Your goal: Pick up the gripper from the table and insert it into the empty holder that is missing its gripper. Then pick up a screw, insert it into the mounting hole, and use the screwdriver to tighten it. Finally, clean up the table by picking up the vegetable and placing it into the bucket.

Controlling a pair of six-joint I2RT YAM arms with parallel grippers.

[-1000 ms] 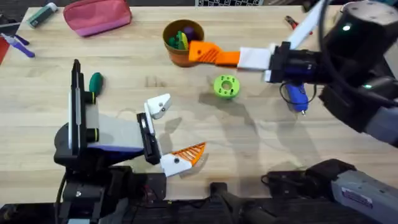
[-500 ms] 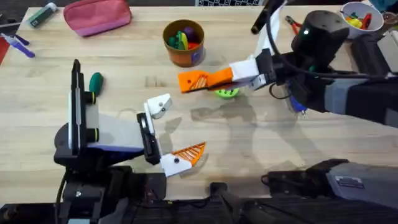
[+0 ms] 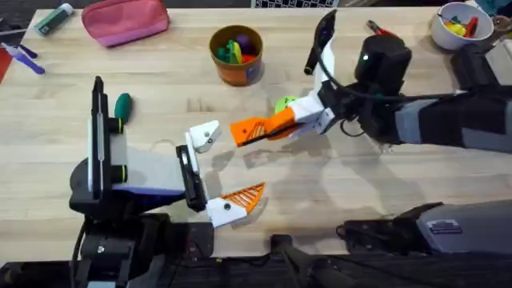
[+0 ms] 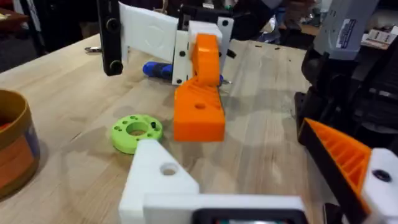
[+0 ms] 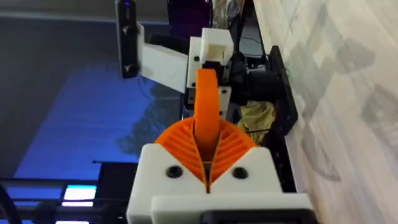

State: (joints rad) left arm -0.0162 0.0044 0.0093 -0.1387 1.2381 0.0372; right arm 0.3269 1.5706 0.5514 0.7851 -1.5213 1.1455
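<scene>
My right gripper (image 3: pixel 276 125) is shut on the orange ribbed gripper (image 3: pixel 250 130) and holds it low over the table (image 3: pixel 360 200), pointing at my left arm. In the left wrist view the orange gripper (image 4: pixel 199 112) hangs just beyond my open left gripper (image 4: pixel 249 155). Its bare white finger mount (image 4: pixel 155 183) shows the mounting hole (image 4: pixel 168 168), and the other finger carries an orange pad (image 4: pixel 339 155). The blue screwdriver (image 4: pixel 158 70) lies behind the right gripper. The dark green vegetable (image 3: pixel 122 105) rests left of centre. The orange bucket (image 3: pixel 236 54) stands at the back. A dark screw stands in the green holed disc.
A bright green holed disc (image 3: pixel 285 105) lies just behind the right gripper. A pink pouch (image 3: pixel 128 20) and markers sit at the back left. A white bowl (image 3: pixel 458 22) and red-handled pliers (image 3: pixel 376 30) are at the back right.
The right arm has swung from beside the bucket toward the front left, carrying the orange gripper past the green disc and closer to my left gripper. The left arm has stayed still.
</scene>
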